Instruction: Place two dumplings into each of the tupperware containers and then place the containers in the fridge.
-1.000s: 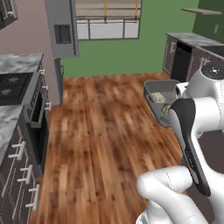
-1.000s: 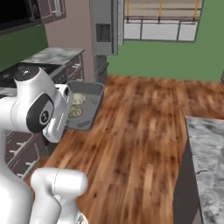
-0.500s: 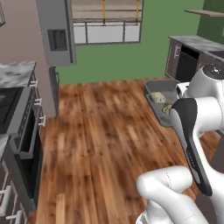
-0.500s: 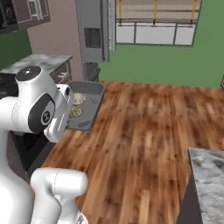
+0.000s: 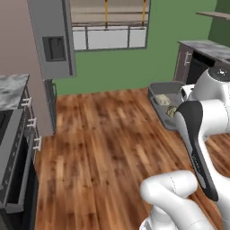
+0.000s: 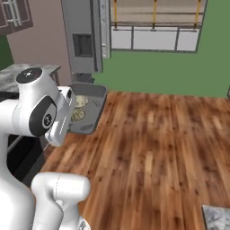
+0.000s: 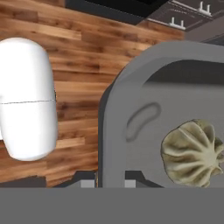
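Hand view, bottom centre: gripper (image 7: 110, 178) pinched on tub (image 7: 114, 113) rim, dumpling (image 7: 192, 152) loose at lower right; keep level, go slow toward fridge (image 6: 85, 38), upper left.

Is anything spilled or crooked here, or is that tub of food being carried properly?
Nothing stands out. The tub rides roughly level above the wooden floor, the pincer shut on its rim, with the dumplings still inside. No spill shows.

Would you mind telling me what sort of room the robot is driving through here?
Most likely a home kitchen: a tall grey fridge, marble-look counters over drawers, and a wood floor below a window.
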